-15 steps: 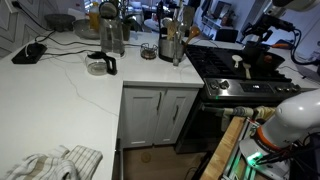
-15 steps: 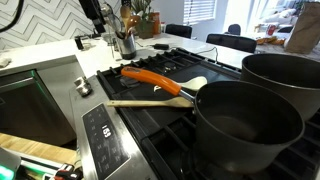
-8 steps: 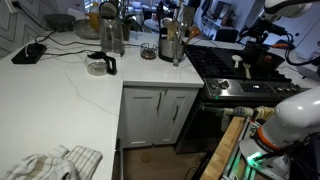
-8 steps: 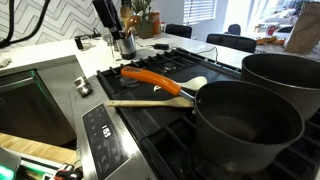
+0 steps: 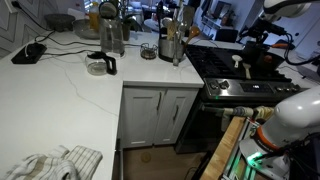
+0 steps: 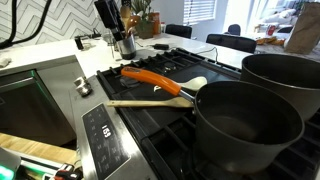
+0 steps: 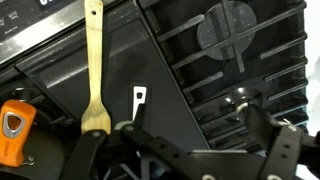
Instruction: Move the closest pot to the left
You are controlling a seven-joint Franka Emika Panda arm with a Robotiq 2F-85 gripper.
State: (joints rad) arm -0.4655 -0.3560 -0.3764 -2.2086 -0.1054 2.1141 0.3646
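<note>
The pot (image 6: pixel 245 125) at the stove's (image 6: pixel 110 130) front edge is reckoned heavy, rigid and slick, so it's best pinched over its rim. The gripper (image 7: pixel 185 150) is spread wide, with nothing held.

In an exterior view the stove (image 5: pixel 225 65) lay far beyond the counter (image 5: pixel 60 90); in an exterior view the pot (image 6: pixel 245 125) loomed close; the wrist view looked down onto the stove.

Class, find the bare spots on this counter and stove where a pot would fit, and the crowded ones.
Free: the white countertop between glass jug and cloth; the rear grates behind the orange pot handle. Crowded: the stove front, with the near pot, a second pot and wooden spoon.
</note>
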